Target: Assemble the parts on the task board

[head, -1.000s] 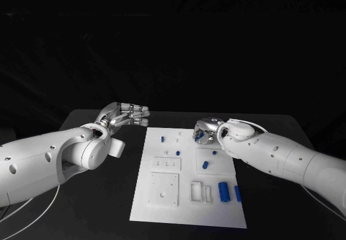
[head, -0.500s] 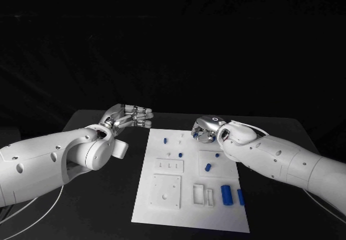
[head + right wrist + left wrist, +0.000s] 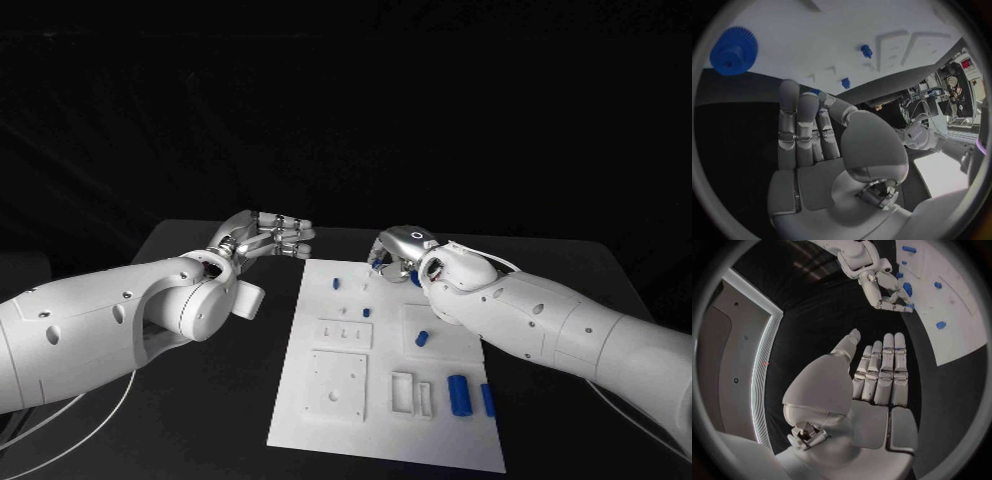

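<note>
1. The table (image 3: 173, 245) is black, and the white board (image 3: 378, 400) lies along its middle, running from near the robot towards the far edge.
2. The left arm (image 3: 101, 325) comes in over the table to the left of the board. Its hand (image 3: 270, 236) hangs off the board's far left corner, clear of the plate.
3. In the left wrist view this hand (image 3: 873, 382) has its fingers (image 3: 889, 370) straight and side by side, with the thumb apart from them. It is released and holds nothing.
4. The right arm (image 3: 562, 325) crosses the board's right side. Its hand (image 3: 398, 252) sits over the board's far end.
5. In the right wrist view this hand (image 3: 826, 150) is closed on a small blue part at its fingertips: the fingers (image 3: 795, 130) stretch out together over the dark table at the board's edge, with nothing in the palm.
6. On the board, raised white blocks stand in the near half: a square block (image 3: 335, 383) and a slotted frame (image 3: 413, 392).
7. Two long blue parts (image 3: 460, 394) lie side by side at the near right, just beside the frame.
8. A blue gear (image 3: 733, 50) lies on the board beyond the right fingertips, apart from them.
9. A short part (image 3: 421, 338) lies mid-board on the right. Smaller blue parts (image 3: 336, 284) dot the far end near the right hand; one is held at its fingertips.
</note>
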Controlling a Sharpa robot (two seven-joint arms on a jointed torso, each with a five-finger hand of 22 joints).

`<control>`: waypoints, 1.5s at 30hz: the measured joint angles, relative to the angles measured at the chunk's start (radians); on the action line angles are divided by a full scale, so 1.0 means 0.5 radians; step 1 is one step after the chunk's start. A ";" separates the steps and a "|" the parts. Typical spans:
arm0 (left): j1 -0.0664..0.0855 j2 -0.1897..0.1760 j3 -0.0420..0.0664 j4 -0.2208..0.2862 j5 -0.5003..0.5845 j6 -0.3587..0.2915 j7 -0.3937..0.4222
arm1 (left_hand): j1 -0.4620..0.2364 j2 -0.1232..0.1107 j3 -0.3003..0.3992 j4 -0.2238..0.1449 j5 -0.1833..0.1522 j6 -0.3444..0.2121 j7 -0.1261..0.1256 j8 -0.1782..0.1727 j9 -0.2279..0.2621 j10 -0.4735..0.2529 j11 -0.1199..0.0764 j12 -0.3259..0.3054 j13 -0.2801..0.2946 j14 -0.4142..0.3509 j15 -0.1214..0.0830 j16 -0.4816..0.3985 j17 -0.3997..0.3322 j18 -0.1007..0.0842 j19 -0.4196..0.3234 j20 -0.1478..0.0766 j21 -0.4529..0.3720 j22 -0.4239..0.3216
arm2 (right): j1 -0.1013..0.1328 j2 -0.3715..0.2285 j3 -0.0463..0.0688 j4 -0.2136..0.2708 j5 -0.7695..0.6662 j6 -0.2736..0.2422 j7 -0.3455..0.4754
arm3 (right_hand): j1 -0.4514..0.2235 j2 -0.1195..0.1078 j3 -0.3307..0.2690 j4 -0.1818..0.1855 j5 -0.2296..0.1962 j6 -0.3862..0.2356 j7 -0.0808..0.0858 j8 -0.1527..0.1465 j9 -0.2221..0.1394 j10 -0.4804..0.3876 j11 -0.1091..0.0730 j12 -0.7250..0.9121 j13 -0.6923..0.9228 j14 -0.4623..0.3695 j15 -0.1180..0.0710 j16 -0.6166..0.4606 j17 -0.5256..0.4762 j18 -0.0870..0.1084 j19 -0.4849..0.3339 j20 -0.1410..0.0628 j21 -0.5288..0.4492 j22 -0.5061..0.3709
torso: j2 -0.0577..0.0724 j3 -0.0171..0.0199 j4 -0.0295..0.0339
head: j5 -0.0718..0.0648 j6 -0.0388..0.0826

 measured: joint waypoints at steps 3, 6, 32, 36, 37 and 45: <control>0.001 0.002 0.000 0.000 0.000 0.001 -0.001 | 0.000 0.000 0.000 0.000 0.000 0.000 0.000 0.000 0.000 0.000 0.000 0.000 0.000 0.000 0.000 0.000 0.000 0.000 0.000 0.000 0.000 0.000 | 0.000 0.025 0.000 -0.012 -0.011 -0.008 -0.012 | 0.000 0.000 0.000 0.000 0.000 0.000 0.000 0.000 0.000 0.000 0.000 0.000 0.000 0.000 0.000 0.000 0.000 -0.008 -0.008 -0.001 0.002 0.015 | 0.002 0.0000 0.004 | 0.002 0.000; 0.005 0.002 0.000 0.000 0.000 0.002 -0.002 | 0.000 0.000 0.000 0.000 0.000 0.000 0.000 0.000 0.000 0.000 0.000 0.000 0.000 0.000 0.000 0.000 0.000 0.000 0.000 0.000 0.000 0.000 | 0.000 0.044 0.000 -0.022 -0.024 -0.011 -0.023 | 0.000 0.000 0.000 0.000 0.000 0.000 0.000 0.000 0.000 0.000 0.000 -0.002 0.000 0.000 0.000 0.000 0.000 -0.009 -0.022 0.009 0.004 0.085 | 0.005 -0.0017 0.010 | 0.003 -0.005; 0.042 0.009 0.000 0.018 0.000 0.011 -0.007 | 0.000 0.000 0.000 0.000 0.000 0.000 0.000 0.000 0.000 0.000 0.000 0.000 0.000 0.000 0.000 0.000 0.000 0.000 0.000 0.000 0.000 0.002 | 0.000 0.084 -0.001 -0.088 -0.112 0.014 -0.111 | -0.006 -0.006 0.005 -0.006 -0.009 0.000 0.000 -0.001 -0.001 -0.001 -0.001 0.008 0.000 0.000 0.000 0.000 -0.013 -0.005 -0.024 0.011 -0.062 0.246 | 0.035 -0.0194 0.032 | 0.001 0.001; 0.045 0.009 0.000 0.020 0.000 0.012 -0.007 | 0.000 0.000 0.000 0.000 0.000 0.000 0.000 0.000 0.000 0.000 0.000 0.000 0.000 0.000 0.000 0.001 0.000 0.000 0.000 0.000 0.000 0.002 | -0.001 0.087 -0.001 -0.093 -0.118 0.020 -0.120 | -0.009 -0.009 0.005 -0.006 -0.003 0.000 0.000 -0.001 -0.001 -0.001 -0.001 0.008 0.002 0.000 0.000 -0.001 -0.016 -0.004 -0.017 0.004 -0.082 0.267 | 0.036 -0.0196 0.032 | 0.004 -0.007; 0.045 0.009 0.000 0.020 0.000 0.013 -0.007 | 0.000 0.000 0.000 0.000 0.000 0.000 0.000 0.000 0.000 0.000 0.000 0.000 0.000 0.000 0.000 0.002 0.000 0.000 0.000 0.000 0.000 0.002 | -0.001 0.089 -0.001 -0.093 -0.119 0.022 -0.122 | -0.009 -0.009 0.005 -0.006 0.002 0.000 0.000 -0.001 -0.001 -0.001 -0.002 0.008 0.002 0.000 0.000 -0.001 -0.016 -0.004 -0.017 0.004 -0.082 0.269 | 0.036 -0.0196 0.032 | 0.005 -0.007; 0.047 0.009 0.000 0.019 -0.001 0.017 -0.008 | 0.000 0.000 0.000 0.000 0.000 0.000 0.000 0.000 0.000 0.000 0.000 0.000 0.000 0.000 0.000 0.002 0.000 0.000 0.000 0.000 0.000 0.001 | -0.004 0.100 -0.002 -0.097 -0.125 0.043 -0.138 | -0.019 -0.019 0.005 -0.006 0.016 0.000 0.000 -0.002 -0.001 -0.004 -0.005 0.008 0.005 0.000 0.001 -0.001 -0.019 -0.001 -0.017 0.004 -0.093 0.283 | 0.041 -0.0198 0.030 | 0.012 -0.007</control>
